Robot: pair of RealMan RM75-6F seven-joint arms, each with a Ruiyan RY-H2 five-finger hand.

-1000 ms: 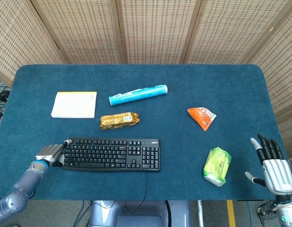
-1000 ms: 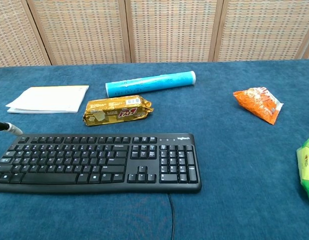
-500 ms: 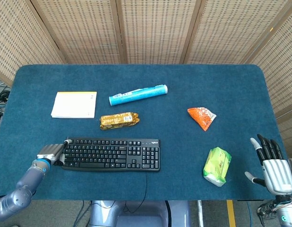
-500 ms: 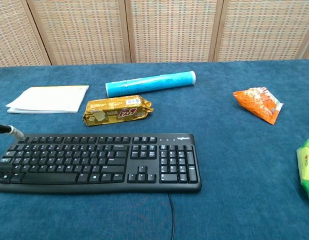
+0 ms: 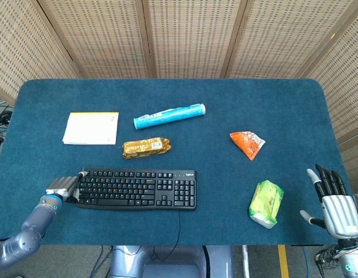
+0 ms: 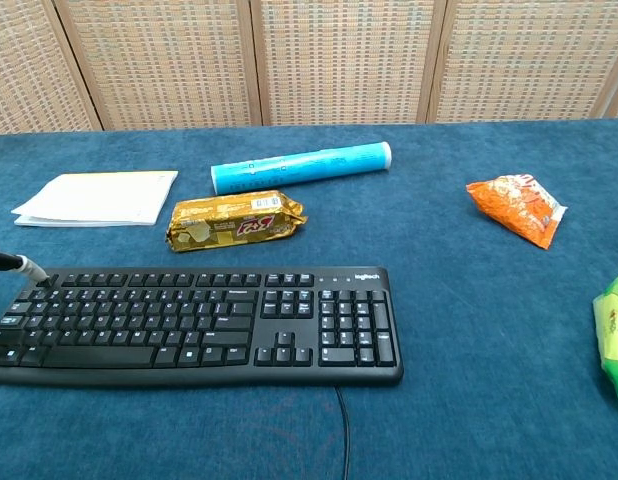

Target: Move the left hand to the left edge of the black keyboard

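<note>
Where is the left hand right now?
In the head view, the left hand sits at the left edge of the black keyboard, near the table's front-left corner.

The keyboard [image 5: 136, 189] lies near the table's [image 5: 283, 98] front edge, the left hand [image 5: 62, 187] at its left end. Behind it — a snack bar [image 5: 146, 147], then a tube [image 5: 169, 116]; a notepad [image 5: 91, 128] far left. Two packets [image 5: 247, 143] [image 5: 266, 203] lie right — the right hand [image 5: 335, 202] beyond.

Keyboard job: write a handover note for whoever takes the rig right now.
Left hand: at the left edge of the keyboard, fingers against that end, holding nothing; whether it is open or curled is unclear. In the chest view only a fingertip shows at the keyboard's top left corner.
Right hand: open, fingers spread, near the table's right front corner, away from everything.
Done: the left hand has reached the keyboard's left edge.
Left: nothing obvious; confirm contact if needed.
</note>
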